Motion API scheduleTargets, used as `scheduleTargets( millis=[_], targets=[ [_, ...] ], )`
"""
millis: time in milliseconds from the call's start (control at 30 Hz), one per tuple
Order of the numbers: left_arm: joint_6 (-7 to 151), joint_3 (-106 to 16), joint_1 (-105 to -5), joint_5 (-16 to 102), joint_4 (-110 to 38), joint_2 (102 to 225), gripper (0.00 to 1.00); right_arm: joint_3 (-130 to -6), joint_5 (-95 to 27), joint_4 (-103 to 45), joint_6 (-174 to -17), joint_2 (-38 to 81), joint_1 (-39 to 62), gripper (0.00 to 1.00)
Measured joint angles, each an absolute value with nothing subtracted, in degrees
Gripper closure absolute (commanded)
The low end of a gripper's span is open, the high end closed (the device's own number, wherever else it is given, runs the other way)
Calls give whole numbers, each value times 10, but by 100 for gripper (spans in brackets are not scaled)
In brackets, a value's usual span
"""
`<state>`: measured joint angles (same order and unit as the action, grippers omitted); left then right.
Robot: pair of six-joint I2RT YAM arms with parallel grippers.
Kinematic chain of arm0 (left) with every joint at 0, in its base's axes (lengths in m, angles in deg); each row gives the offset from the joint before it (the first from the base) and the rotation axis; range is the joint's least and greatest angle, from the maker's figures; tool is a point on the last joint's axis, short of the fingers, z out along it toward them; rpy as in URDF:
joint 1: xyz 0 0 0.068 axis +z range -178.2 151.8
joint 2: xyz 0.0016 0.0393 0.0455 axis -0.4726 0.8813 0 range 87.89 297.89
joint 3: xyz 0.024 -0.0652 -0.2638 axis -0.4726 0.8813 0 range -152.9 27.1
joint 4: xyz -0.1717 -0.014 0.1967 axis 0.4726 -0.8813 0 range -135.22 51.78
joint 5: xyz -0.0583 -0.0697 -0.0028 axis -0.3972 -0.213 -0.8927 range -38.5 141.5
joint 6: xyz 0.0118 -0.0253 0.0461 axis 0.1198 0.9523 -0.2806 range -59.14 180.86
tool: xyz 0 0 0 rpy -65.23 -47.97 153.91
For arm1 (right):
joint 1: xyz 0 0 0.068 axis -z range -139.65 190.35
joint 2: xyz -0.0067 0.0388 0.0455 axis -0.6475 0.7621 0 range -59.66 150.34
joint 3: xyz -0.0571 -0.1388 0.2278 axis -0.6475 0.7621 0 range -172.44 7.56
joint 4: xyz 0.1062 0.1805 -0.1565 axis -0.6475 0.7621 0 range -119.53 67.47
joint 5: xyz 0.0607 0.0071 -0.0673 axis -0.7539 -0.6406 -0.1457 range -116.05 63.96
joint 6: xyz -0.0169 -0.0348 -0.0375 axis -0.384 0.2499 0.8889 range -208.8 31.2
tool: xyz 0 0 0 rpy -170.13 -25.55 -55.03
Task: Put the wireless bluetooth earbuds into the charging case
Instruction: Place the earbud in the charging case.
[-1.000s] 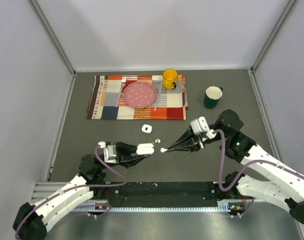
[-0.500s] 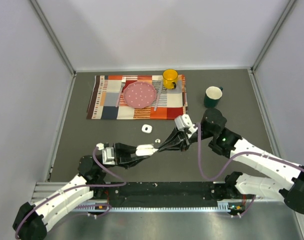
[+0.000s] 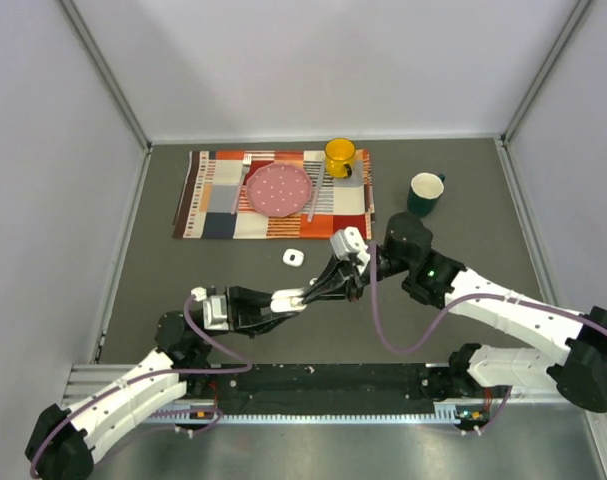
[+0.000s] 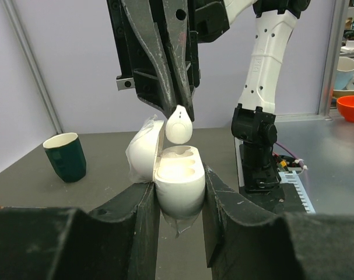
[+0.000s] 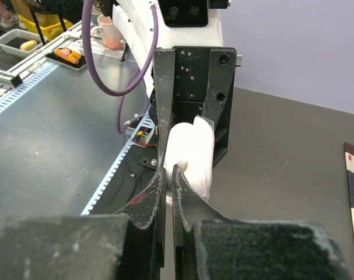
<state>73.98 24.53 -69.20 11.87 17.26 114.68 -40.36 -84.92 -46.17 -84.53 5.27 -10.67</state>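
The top external camera looks steeply down from above and behind the arm bases, far enough off to take in the whole table (image 3: 153, 270). The left wrist camera peers close along the left gripper (image 4: 179, 189) toward the right arm; the right wrist camera looks back along the right gripper (image 5: 170, 175) (facing the opposite way). All three share the open charging case (image 4: 178, 178).

On the dark tabletop (image 3: 183, 290), a patchwork cloth (image 3: 208, 200) is laid near the far edge, a green mug (image 3: 424, 194) is recorded toward the far right, and a small white case (image 3: 294, 257) near the middle.
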Motion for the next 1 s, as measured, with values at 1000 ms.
scheduleTargets(
  millis=[1000],
  targets=[
    [729, 247, -692, 141, 168, 1146, 100, -422, -753, -354, -773, 42, -129, 81]
  ],
)
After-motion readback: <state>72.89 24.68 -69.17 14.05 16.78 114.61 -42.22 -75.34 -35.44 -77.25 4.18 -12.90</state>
